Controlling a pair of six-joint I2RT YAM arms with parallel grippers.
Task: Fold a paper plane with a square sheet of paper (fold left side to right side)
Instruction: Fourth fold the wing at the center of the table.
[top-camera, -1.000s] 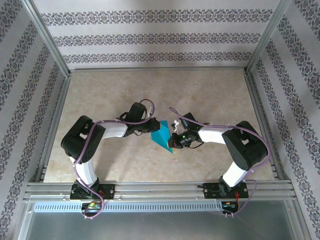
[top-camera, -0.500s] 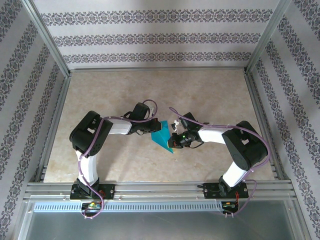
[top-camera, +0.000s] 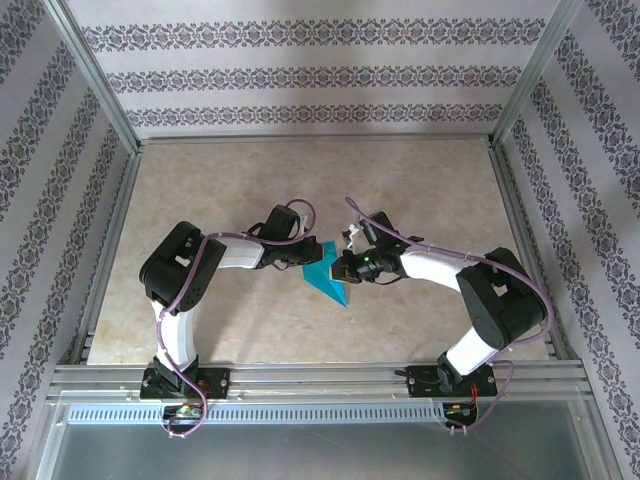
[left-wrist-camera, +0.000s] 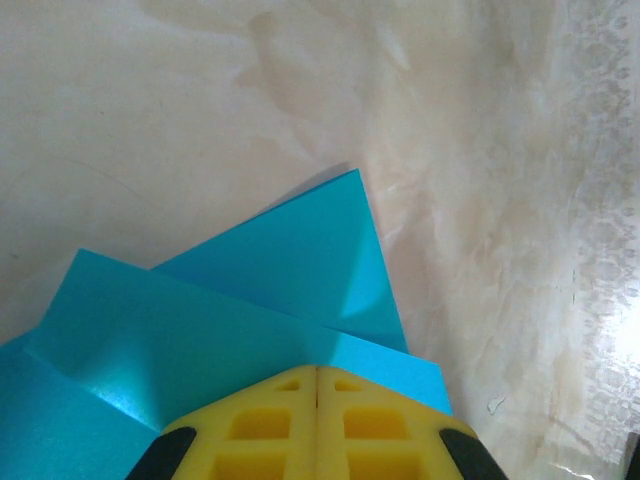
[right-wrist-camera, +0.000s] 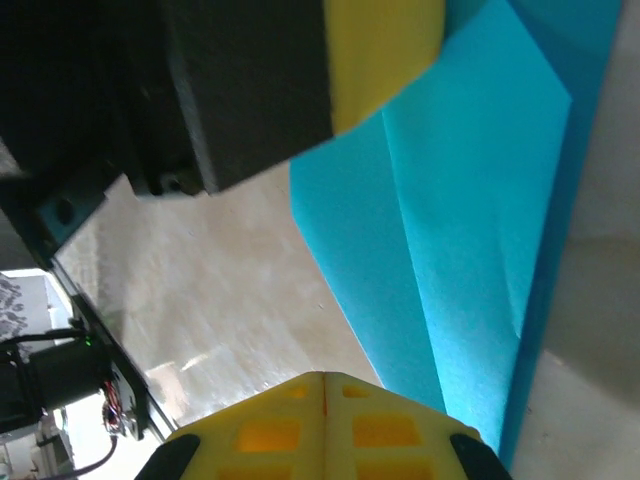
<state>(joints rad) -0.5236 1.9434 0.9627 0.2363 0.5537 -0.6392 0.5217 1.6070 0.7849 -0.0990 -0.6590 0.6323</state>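
The square sheet of paper (top-camera: 326, 278) lies mid-table, teal-blue, folded into a creased, layered shape with a point toward the near right. My left gripper (top-camera: 306, 258) is shut, its yellow fingertips (left-wrist-camera: 300, 390) pressed together on top of the paper (left-wrist-camera: 250, 290) at its left side. My right gripper (top-camera: 341, 268) is shut too, with nothing between its fingers (right-wrist-camera: 290, 400). It hovers at the paper's (right-wrist-camera: 450, 230) right edge, facing the left gripper's yellow finger (right-wrist-camera: 385, 50) across the folded layers.
The beige marbled table (top-camera: 420, 190) is boxed in by aluminium rails (top-camera: 320, 372) and patterned walls (top-camera: 300, 75). Both arms reach inward from their bases (top-camera: 185, 380) (top-camera: 455, 378) and meet near the centre. Purple cables (top-camera: 370, 222) loop above the wrists.
The right gripper has shifted slightly left and farther back, closer onto the paper, and its elbow swung right. The left arm's shoulder link rose early on, then held still. The paper stayed put.
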